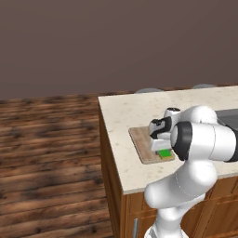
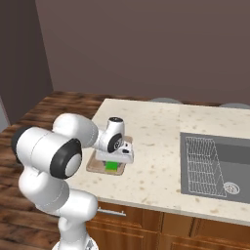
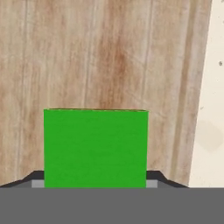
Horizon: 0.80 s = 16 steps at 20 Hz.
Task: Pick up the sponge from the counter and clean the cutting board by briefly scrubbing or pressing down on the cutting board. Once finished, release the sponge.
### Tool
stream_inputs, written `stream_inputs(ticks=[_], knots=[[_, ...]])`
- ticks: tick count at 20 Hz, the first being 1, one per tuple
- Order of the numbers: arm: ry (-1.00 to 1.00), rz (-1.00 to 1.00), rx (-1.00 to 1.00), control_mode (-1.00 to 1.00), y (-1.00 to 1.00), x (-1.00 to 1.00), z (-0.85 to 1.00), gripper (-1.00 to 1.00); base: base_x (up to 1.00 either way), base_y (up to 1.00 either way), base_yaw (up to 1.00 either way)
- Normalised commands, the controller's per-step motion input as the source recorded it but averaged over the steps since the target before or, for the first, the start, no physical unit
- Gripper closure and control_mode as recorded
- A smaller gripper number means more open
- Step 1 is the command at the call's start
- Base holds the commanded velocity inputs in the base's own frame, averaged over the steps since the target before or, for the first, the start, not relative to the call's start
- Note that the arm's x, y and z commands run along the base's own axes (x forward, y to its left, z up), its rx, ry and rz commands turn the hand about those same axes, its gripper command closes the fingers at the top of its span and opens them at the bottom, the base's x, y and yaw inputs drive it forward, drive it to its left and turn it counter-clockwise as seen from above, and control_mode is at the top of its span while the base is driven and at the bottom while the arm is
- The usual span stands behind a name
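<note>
Arm folded forward over counter (image 1: 125, 111), wrist pointing down. Gripper (image 2: 113, 165) clamped on sponge (image 3: 95, 146), low over cutting board (image 1: 142, 142). Board near counter's left edge, well apart from sink (image 2: 215, 166).

Base views flank the arm, sharing the counter (image 1: 135, 111); hand view looks closely onto the cutting board (image 3: 109, 52)

Sponge (image 3: 95, 148): lower edge cut off in hand view; yellow layer not visible there. Cutting board (image 1: 142, 144): far part hidden behind arm. Sink (image 2: 215, 166): cut by right frame edge.
</note>
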Motion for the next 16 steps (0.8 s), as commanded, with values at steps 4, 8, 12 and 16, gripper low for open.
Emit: stream_inputs(ticks=[4,8,12,16], knots=[[0.00,0.00,0.00,-1.00,0.00,0.31,0.00,1.00,0.00,0.00,0.00],[0.00,0.00,0.00,-1.00,0.00,0.38,0.00,1.00,0.00,0.00,0.00],[0.00,0.00,0.00,-1.00,0.00,0.32,-0.03,1.00,0.00,0.00,0.00],[0.00,0.00,0.00,-1.00,0.00,0.17,-0.32,1.00,0.00,0.00,0.00]])
